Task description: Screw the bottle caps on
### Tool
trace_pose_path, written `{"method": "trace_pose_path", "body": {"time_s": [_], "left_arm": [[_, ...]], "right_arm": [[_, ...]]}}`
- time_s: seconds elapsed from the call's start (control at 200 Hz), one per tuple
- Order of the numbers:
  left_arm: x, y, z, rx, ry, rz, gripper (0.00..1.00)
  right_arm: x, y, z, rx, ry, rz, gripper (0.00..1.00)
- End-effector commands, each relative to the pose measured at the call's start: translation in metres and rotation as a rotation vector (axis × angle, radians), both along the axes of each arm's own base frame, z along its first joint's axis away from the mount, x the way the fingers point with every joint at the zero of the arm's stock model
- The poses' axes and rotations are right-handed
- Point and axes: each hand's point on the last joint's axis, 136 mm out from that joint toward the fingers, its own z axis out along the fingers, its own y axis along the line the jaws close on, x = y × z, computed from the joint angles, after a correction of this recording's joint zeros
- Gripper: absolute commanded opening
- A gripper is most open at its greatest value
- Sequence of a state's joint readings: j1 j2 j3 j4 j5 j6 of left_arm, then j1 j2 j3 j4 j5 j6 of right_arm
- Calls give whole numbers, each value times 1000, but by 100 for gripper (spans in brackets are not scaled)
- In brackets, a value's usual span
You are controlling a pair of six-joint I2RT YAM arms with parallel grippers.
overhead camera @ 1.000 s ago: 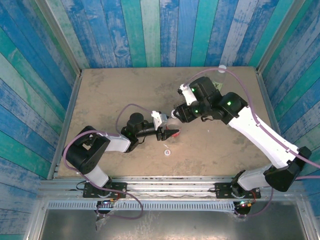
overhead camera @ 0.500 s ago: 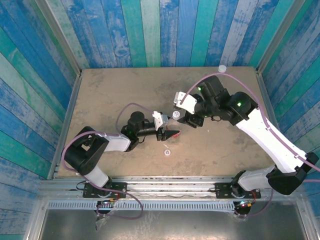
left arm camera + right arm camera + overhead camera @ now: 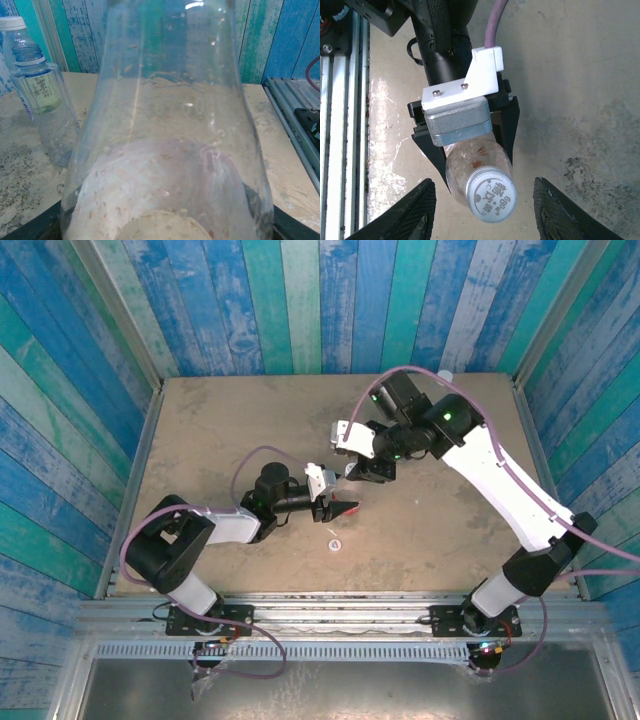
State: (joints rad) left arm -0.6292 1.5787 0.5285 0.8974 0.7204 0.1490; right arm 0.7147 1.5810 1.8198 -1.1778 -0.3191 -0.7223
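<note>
My left gripper (image 3: 338, 508) is shut on the body of a clear bottle (image 3: 477, 160) with a red label (image 3: 347, 506), held up off the table. A white printed bottle cap (image 3: 492, 195) sits on its neck. My right gripper (image 3: 485, 215) hovers over that cap, open, with a finger (image 3: 412, 212) on either side, well apart from it. In the left wrist view the held bottle (image 3: 165, 125) stands very close, between my left gripper's (image 3: 167, 232) dark fingers. A second bottle (image 3: 37, 95) with a pale yellow-green label and a white cap (image 3: 11, 22) stands farther off.
The capped bottle (image 3: 445, 375) stands at the table's back right corner by the wall. A small white round bit (image 3: 333, 544) lies on the table just in front of the left gripper. The metal rail (image 3: 330, 602) runs along the near edge.
The right arm's forearm has swung toward the back wall and its wrist has turned, while its gripper stayed over the bottle top. The left arm and the held bottle have not moved.
</note>
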Motion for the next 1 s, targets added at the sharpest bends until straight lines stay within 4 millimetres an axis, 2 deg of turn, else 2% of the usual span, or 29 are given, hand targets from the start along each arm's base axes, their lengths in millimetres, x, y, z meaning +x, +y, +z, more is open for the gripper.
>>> {"method": "trace_pose_path", "body": {"time_s": [0.0, 0.17, 0.356, 0.812, 0.997], "left_arm": [[-5, 3, -8, 38, 33, -6, 66], [-5, 3, -8, 39, 33, -6, 66], [-5, 3, -9, 39, 36, -8, 66], [-5, 3, -10, 41, 40, -9, 66], [-5, 3, -9, 39, 39, -8, 66]], "right_arm": [[-7, -7, -4, -53, -21, 102, 53], [-2, -8, -12, -75, -9, 86, 44], [3, -9, -21, -108, 2, 63, 41], [5, -9, -26, -120, 21, 47, 27], [5, -9, -28, -120, 44, 22, 25]]}}
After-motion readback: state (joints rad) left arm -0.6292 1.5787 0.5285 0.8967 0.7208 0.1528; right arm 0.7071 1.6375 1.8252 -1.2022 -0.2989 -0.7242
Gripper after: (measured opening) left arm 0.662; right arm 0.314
